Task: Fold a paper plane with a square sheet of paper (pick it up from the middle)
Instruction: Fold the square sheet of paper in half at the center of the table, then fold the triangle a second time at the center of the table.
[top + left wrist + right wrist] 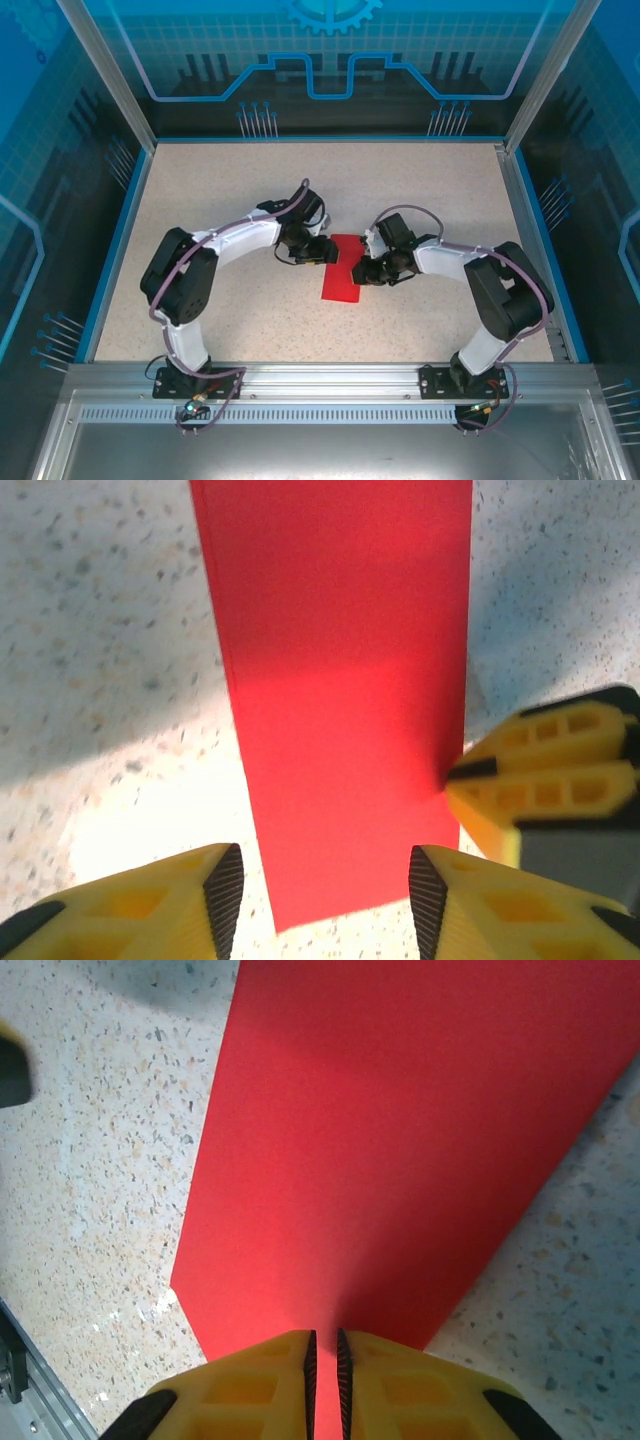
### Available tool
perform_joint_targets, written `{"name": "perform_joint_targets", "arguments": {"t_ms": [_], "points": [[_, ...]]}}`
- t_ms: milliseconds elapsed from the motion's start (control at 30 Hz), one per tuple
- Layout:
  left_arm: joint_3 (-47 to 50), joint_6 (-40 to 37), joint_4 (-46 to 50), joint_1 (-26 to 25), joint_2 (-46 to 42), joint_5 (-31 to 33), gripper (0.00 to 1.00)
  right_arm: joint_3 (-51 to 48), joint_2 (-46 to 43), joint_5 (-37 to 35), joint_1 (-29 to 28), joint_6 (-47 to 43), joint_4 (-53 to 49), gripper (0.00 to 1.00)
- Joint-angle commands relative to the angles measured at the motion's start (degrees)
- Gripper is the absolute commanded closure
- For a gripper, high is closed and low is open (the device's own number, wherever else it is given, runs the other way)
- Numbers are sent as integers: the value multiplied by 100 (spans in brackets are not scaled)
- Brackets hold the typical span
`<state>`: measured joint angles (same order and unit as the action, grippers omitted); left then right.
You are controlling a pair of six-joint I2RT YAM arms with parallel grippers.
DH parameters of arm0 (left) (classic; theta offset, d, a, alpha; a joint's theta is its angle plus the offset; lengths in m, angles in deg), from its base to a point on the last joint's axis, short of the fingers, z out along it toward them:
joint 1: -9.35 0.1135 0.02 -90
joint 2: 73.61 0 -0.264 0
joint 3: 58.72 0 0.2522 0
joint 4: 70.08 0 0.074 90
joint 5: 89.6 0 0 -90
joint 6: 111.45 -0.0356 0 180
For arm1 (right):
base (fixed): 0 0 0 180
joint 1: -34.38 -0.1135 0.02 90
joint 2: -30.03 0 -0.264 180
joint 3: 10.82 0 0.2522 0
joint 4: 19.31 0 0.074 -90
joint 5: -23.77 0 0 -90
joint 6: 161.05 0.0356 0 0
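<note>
One red sheet (340,280), left pincer (325,895), right pincer (324,1360)

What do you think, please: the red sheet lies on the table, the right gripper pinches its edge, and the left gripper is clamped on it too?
Not quite. The left wrist view shows the left gripper open, a finger on either side of the red sheet, not clamped on it. The sheet does lie on the table, but the right gripper is still closing on its edge.
</note>
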<state>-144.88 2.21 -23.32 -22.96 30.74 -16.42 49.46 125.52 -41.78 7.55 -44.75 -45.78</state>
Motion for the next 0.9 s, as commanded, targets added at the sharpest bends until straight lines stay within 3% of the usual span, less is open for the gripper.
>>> {"name": "perform_joint_targets", "arguments": {"t_ms": [0,333,867], "points": [[509,546,38,-9,-469,61,45,-121,88,-42,51,-29,137,84],[1692,1702,-1262,-248,-959,-42,40,-196,158,-412,20,-258,-89,87],[2386,2376,-2742,-337,-895,-396,41,-214,237,-555,-72,-324,-188,88]]}}
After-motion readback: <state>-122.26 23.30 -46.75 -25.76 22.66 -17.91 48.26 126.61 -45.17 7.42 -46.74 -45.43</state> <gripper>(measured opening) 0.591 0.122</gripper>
